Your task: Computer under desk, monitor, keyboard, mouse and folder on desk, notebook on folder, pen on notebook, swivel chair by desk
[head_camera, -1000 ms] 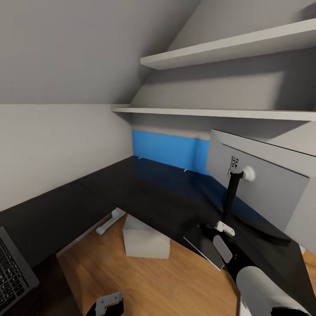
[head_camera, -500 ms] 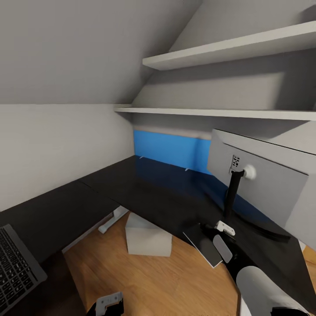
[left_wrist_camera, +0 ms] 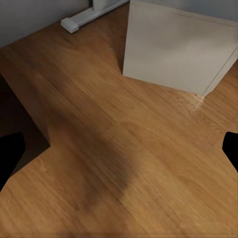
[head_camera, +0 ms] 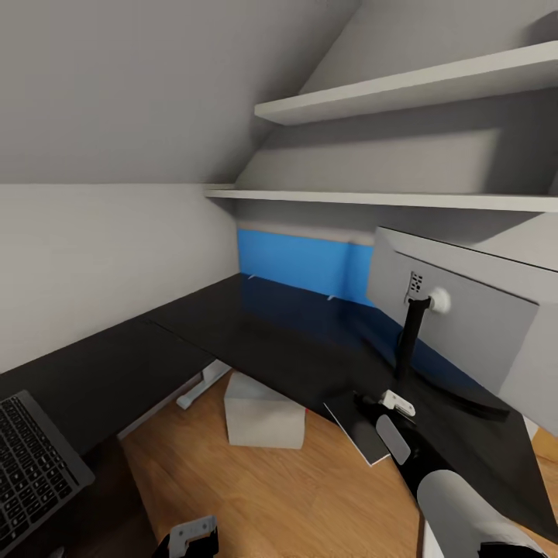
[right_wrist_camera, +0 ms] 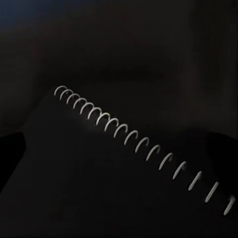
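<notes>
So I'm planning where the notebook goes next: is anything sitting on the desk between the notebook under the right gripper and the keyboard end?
Nothing visible does. Between the notebook, lying at the desk edge beside the monitor, and the keyboard, the black top is bare. No folder in view to stack it on.

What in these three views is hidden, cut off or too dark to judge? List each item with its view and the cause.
- Monitor, head view: only its grey back shows, so the screen is hidden; the right edge cuts it.
- Keyboard, head view: cut by the left and bottom edges.
- Right gripper, head view: the forearm covers it; open or shut cannot be told.
- Notebook, right wrist view: too dark; only the spiral coil reads.
- Computer, left wrist view: top cut off.
</notes>
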Controlling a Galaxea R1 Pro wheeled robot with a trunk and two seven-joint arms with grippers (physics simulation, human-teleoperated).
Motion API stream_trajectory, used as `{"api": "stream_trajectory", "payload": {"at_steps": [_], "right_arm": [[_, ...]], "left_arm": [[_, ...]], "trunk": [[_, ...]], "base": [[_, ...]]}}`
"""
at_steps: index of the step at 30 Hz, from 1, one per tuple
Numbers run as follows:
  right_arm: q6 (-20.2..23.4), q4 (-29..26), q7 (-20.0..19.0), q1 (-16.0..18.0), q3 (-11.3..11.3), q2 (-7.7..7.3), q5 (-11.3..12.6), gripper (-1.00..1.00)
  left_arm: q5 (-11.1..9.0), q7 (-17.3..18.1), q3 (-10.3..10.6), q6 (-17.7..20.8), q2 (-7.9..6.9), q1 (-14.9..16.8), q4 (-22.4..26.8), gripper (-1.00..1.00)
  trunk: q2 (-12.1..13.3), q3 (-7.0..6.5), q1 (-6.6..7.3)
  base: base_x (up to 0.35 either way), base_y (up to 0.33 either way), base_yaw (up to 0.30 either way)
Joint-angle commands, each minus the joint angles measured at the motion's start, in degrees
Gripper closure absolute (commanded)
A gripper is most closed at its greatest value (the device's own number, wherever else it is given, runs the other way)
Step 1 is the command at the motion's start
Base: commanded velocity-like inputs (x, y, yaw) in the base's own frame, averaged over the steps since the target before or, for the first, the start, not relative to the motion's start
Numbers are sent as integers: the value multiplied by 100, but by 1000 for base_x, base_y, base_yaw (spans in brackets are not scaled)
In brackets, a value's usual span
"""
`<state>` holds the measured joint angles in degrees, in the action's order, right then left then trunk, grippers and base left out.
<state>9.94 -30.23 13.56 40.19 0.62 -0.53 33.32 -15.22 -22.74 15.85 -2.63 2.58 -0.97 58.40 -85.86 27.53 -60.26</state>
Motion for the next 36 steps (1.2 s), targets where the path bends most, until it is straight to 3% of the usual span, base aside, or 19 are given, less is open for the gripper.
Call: {"api": "stream_trajectory", "payload": {"at_steps": [1,7,11,17,24,36], "right_arm": [[42,265,41,-3,8,0,82,-100],[9,253,41,-3,14,0,79,-100],[-505,231,56,-3,-15,6,62,-100],[-702,211,65,-3,-29,3,47,-100],[-768,120,66,-6,-29,-11,35,-100],[-773,-142,71,-11,-41,-9,26,-100]], "left_arm": [[-60,-27,15,-27,-3,1,5,-100],[-60,-26,15,-27,-1,1,5,-100],[-60,-22,23,-27,9,1,0,-100],[-55,-14,34,-27,14,1,-6,-100],[-37,-11,65,-27,30,2,-309,-100],[-35,-11,63,-27,32,1,-374,-100]], "trunk": [[-2,6,0],[38,-12,22],[198,-84,110],[439,-192,241],[719,-317,395],[1120,-497,615]], "base": [[-17,7,0],[-8,3,0],[-1,0,0],[0,0,0],[0,0,0],[0,0,0]]}}
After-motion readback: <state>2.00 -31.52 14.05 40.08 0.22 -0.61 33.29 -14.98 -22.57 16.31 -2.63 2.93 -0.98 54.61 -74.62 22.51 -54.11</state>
